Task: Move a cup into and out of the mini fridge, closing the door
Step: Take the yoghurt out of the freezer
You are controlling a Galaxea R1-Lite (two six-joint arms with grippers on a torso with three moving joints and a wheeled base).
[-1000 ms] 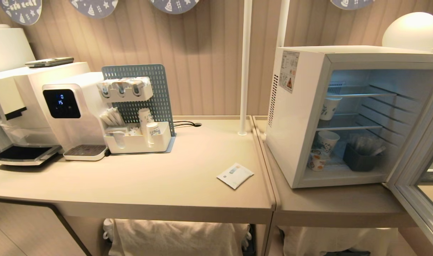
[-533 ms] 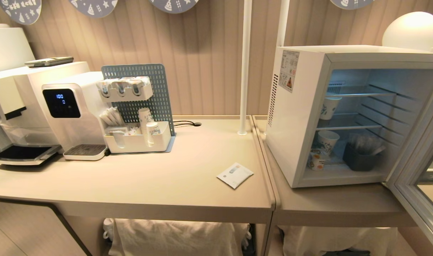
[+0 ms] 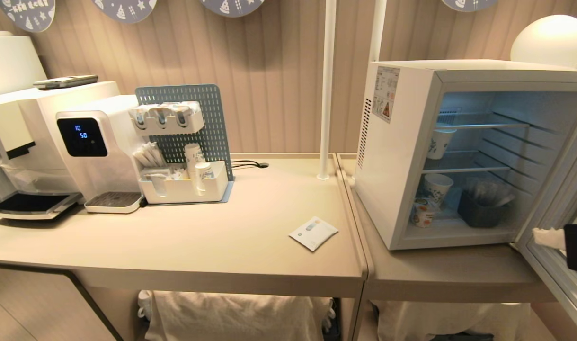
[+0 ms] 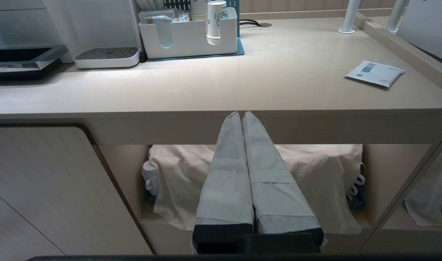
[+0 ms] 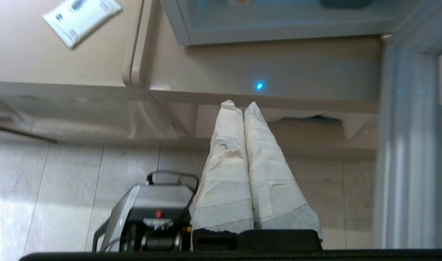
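Right pincer (image 5: 241,105) closed, empty, near the door (image 5: 405,145), seemingly.

Head view: high, facing forward-down over counter (image 3: 198,237) and open fridge (image 3: 402,156). Left wrist view: low, level with counter edge, close. Right wrist view: above counter front, facing down, close. All share white packet (image 3: 313,233).

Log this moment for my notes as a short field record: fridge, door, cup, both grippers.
fridge: on the right counter, lit inside
door: swung open to the right
cup: fridge floor, front left, upright
right gripper: shut, empty, by the open door's edge
left gripper: shut, empty, below the counter edge
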